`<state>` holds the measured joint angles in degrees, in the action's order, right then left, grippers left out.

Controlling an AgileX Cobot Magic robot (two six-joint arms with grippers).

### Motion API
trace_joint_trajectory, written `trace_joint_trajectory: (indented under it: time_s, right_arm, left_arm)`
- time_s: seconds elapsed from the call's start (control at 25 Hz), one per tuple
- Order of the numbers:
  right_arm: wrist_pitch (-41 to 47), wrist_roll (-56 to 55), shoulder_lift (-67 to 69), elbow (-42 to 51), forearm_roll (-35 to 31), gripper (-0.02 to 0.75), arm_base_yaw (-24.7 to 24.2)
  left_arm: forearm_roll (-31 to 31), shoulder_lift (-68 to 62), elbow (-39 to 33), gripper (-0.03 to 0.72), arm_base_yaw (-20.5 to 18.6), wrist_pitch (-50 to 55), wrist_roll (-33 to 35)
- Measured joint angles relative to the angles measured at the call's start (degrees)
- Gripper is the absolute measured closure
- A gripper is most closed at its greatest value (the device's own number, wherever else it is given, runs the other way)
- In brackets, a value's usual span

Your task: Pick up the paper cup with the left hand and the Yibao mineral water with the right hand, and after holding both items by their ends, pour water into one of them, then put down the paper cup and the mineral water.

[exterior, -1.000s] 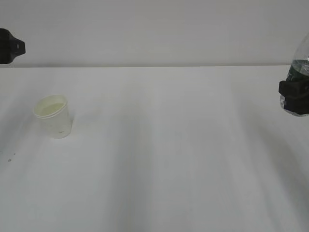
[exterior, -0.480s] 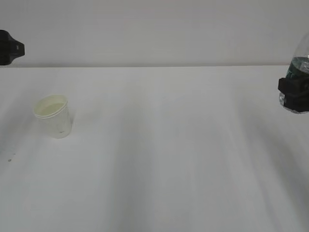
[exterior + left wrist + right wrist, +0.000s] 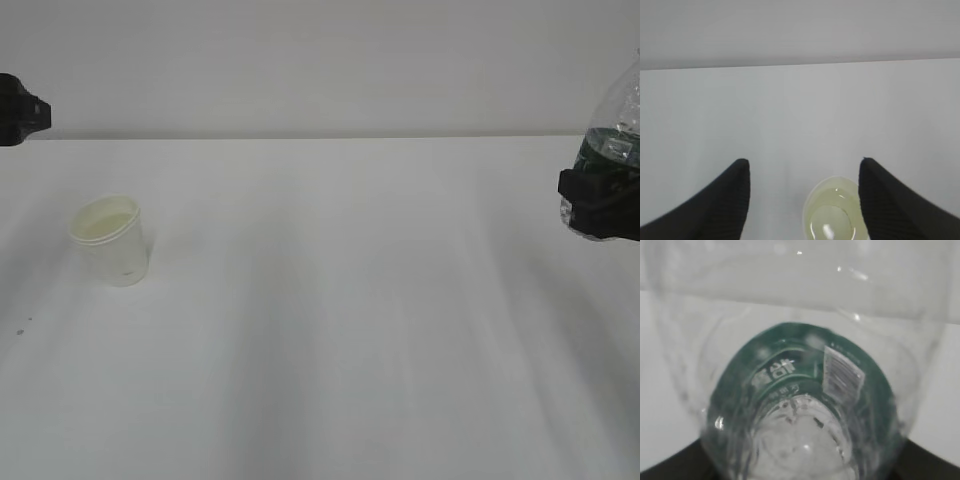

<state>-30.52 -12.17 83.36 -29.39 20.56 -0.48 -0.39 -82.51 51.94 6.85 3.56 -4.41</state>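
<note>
The paper cup (image 3: 110,240) stands upright on the white table at the left, with liquid showing inside. In the left wrist view the paper cup (image 3: 832,215) lies low between the two black fingers, nearer the right one, touching neither. My left gripper (image 3: 804,161) is open; in the exterior view the left gripper (image 3: 15,110) shows only as a black tip at the left edge, apart from the cup. My right gripper (image 3: 600,205) is shut on the lower part of the Yibao mineral water (image 3: 615,125) at the right edge. The bottle fills the right wrist view.
The white table (image 3: 340,300) runs back to a pale wall. A few small dark specks (image 3: 22,325) lie near the left front.
My right gripper has carried the bottle a little to the left. The left gripper's tip has moved slightly lower. The cup has not moved.
</note>
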Motion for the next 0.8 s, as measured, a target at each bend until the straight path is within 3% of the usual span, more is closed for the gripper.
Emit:
trace_joint_trajectory:
  time_s: [0.8]
  right_arm:
    - [-6.9, 0.9, 7.6, 0.0, -0.4, 0.337, 0.0]
  left_arm:
    - [0.0, 1.3, 0.0, 0.212, 0.0, 1.8, 0.0]
